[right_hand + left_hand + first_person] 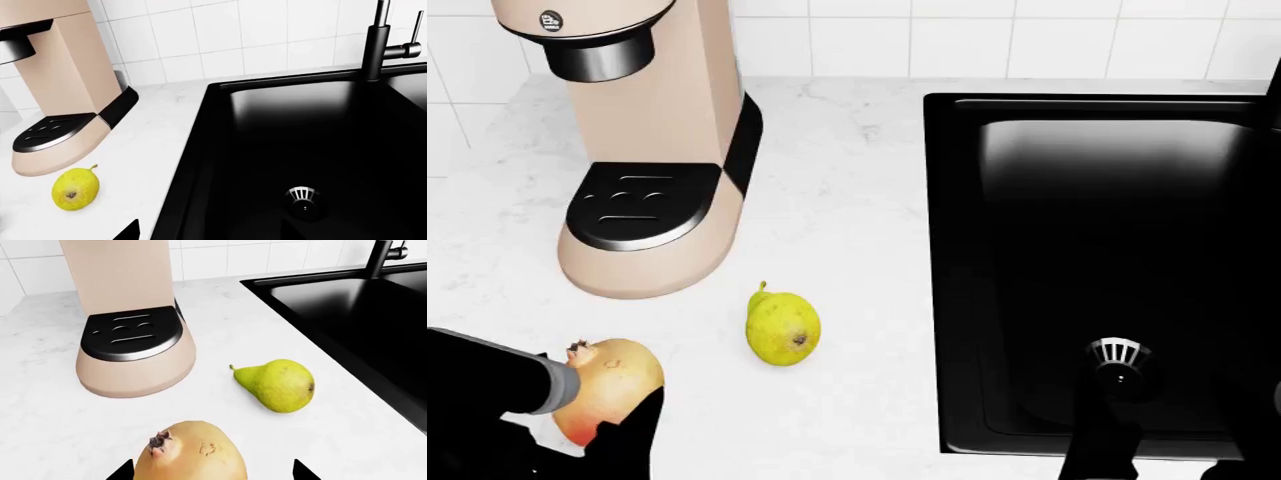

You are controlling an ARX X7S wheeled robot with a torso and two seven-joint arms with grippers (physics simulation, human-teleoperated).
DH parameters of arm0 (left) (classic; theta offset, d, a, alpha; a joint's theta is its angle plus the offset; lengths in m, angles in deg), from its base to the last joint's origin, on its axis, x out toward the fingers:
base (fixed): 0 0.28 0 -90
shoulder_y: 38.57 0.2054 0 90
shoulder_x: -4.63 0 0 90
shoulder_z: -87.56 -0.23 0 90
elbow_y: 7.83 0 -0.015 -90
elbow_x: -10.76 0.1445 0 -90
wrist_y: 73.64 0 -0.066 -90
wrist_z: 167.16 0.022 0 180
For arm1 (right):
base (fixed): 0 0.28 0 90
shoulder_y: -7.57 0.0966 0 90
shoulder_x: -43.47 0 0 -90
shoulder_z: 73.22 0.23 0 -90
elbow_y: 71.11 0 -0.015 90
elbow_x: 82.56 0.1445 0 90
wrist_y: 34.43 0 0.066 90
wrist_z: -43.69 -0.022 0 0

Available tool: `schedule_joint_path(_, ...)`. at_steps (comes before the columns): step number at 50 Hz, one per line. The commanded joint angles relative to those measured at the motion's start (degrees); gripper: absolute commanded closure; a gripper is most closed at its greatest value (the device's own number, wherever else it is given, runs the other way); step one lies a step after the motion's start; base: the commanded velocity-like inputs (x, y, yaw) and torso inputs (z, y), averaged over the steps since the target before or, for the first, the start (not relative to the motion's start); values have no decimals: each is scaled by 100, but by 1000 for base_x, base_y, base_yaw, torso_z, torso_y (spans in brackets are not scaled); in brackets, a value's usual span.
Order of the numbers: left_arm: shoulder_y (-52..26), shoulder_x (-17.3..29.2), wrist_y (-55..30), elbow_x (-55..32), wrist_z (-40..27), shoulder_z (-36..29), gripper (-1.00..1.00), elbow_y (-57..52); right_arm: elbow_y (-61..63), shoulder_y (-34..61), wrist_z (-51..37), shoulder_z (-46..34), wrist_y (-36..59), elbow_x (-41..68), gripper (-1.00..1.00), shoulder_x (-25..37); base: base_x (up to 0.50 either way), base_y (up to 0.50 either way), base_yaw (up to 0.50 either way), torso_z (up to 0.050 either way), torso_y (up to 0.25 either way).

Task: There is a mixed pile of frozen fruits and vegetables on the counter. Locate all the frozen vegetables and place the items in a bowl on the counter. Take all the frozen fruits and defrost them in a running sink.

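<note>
Tan-to-red fruit (pixel 193 452) lying on the bench (pixel 267 440) between the parted fingers of the left end effector (pixel 210 475), not yet clamped, with the pear (pixel 280 385) just beyond and the sink (pixel 353 315) farther off; right end effector's state cannot be told.

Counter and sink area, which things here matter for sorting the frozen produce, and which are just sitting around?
Part of the job: pear, tan-red fruit, sink, faucet, counter.
Just there: beige coffee machine, tiled wall.
</note>
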Motion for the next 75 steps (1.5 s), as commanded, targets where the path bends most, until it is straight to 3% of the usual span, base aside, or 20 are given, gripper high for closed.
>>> schedule_joint_path(1,-74,-29,17,170,-15,-78,-100,139,-8,-22,24,-26,-8,-5,-100,-20,0,0,0,0,0)
schedule_joint_path(30,-299,-318,205,903,449,-608,-100,1361,-68,-99,115,-80,-51,-96,-100,-83,0,0,0,0,0)
schedule_joint_path(48,-226,-331,105,703,413,-627,-100,1252,-82,-125,144,-76,-75,-119,-100,-82,0,0,0,0,0)
schedule_joint_path(49,-215,-313,106,684,409,-614,100,1216,-81,-125,145,-75,-77,-116,-100,-83,0,0,0,0,0)
schedule_joint_path(63,-174,-145,197,351,53,-190,100,588,-86,-43,182,-210,-69,-174,-100,-129,0,0,0,0,0)
schedule_joint_path(75,-516,123,-117,-667,-549,348,100,-141,-164,617,94,-648,185,21,-100,-67,0,0,0,0,0)
